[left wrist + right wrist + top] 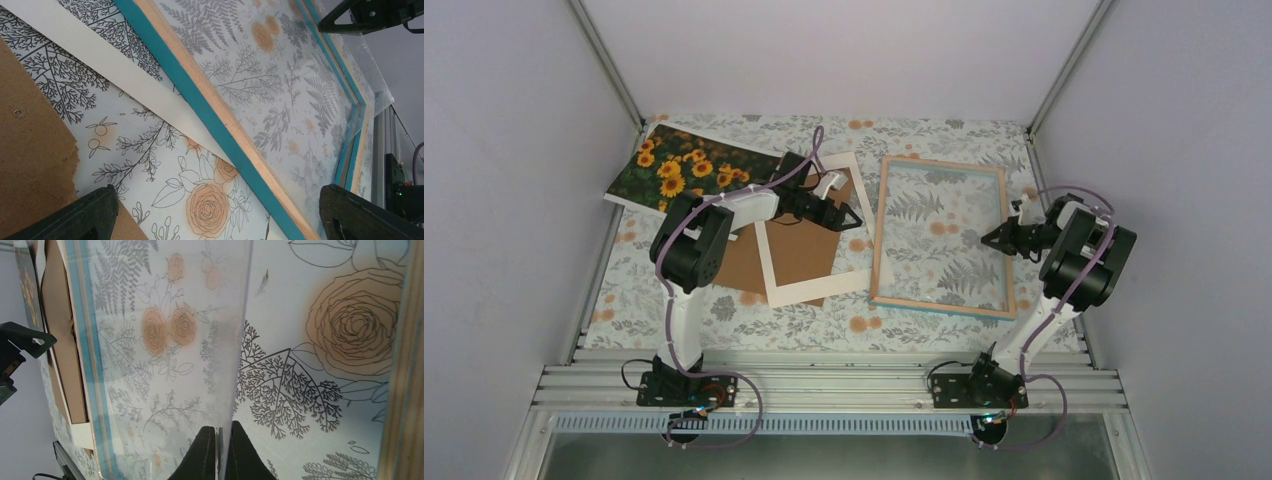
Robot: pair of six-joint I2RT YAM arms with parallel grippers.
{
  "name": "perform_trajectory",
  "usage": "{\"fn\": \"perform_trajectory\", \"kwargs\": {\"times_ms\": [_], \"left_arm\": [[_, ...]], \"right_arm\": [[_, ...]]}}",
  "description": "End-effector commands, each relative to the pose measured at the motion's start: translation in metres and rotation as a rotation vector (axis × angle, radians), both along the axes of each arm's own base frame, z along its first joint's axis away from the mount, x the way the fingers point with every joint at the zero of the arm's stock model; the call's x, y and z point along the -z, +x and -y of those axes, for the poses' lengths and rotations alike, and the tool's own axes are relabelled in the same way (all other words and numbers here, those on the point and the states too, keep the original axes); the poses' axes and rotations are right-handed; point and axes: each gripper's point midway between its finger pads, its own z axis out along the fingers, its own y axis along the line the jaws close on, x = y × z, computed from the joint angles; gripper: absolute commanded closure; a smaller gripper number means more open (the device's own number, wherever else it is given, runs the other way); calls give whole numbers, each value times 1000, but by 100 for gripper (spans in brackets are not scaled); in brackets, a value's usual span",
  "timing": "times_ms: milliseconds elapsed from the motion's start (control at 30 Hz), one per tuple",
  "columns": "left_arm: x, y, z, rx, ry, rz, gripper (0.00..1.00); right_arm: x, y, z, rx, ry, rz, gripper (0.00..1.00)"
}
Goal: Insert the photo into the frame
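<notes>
The photo (686, 170), sunflowers face up, lies at the far left of the table, apart from both grippers. The frame (879, 235) lies flat right of centre; its teal and wood rail (200, 100) crosses the left wrist view. My left gripper (849, 215) is open and empty, hovering between the mat's right side and the frame's left rail, fingers (90, 215) wide apart. My right gripper (994, 238) is shut on the right edge of a clear pane (165, 365) inside the frame, which tilts up from the table between the pads (218, 440).
A cream mat border (809, 290) lies over a brown backing board (799, 250) between photo and frame; both show in the left wrist view, the mat (100, 55) and the board (30, 150). White walls enclose the floral-patterned table. A metal rail (824, 385) runs along the near edge.
</notes>
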Motion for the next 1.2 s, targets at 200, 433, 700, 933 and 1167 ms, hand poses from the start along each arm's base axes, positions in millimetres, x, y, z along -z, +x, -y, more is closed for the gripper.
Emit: {"fn": "perform_trajectory", "kwargs": {"times_ms": [200,433,700,933,1167], "left_arm": [[-6,6,-1,-2,-17,12,0],[-3,6,-1,-2,-13,8,0],[-1,6,0,-1,-18,-4,0],[2,7,1,0,-16,-10,0],[5,8,0,0,-7,-1,1]], "right_arm": [[2,-1,15,-6,-72,-7,96],[4,-4,18,-17,-91,-27,96],[2,-9,12,-33,-66,-48,96],[-2,-11,3,-39,-6,-53,96],[-18,-7,-12,1,143,-56,96]]}}
